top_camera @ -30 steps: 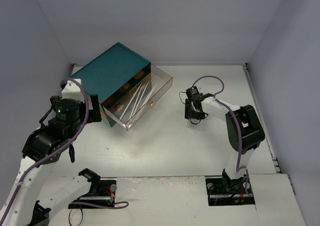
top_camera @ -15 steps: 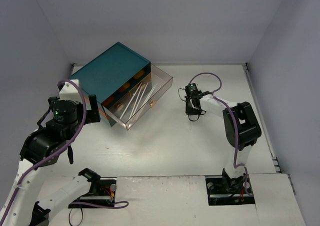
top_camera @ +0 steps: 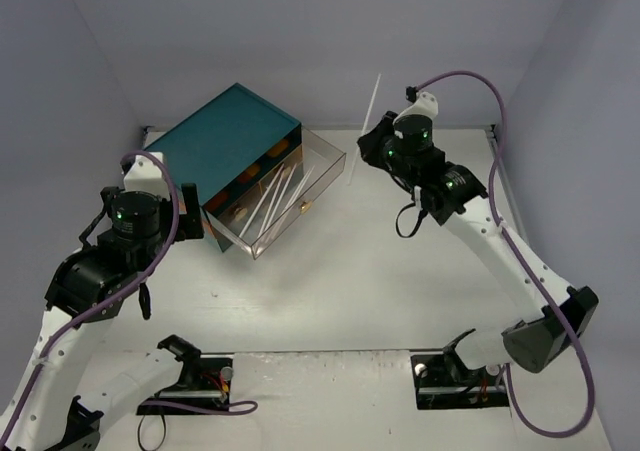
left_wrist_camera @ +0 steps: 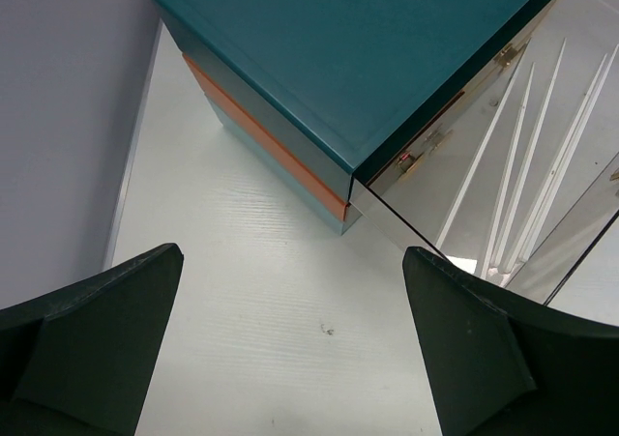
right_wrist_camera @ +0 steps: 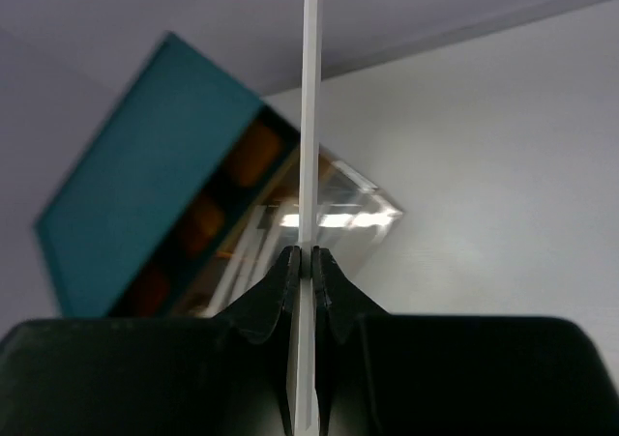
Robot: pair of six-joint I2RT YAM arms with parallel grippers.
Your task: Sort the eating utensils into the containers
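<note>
**A slim white utensil is held in the air by the right gripper, to the right of the open clear drawer.**

The utensil (right_wrist_camera: pixel 310 107) is pinched partway along its length between the clenched jaws of the right gripper (right_wrist_camera: pixel 309 260). It is held well above the table, nearly upright. The clear drawer (top_camera: pixel 322 179) is pulled out of the teal chest (top_camera: pixel 225 136), and several pale utensils (top_camera: pixel 272 203) are laid lengthwise in it. The left gripper (left_wrist_camera: pixel 292 262) is spread wide and grasps nothing, to the left of the drawer. For a clean drop, the utensil is best tilted flat and lined up with those in the drawer. It is then best brought over the drawer's middle, lowered within its walls and only then released, so that the rim is not struck. Whether it is a spoon, fork or knife cannot be told.
</note>
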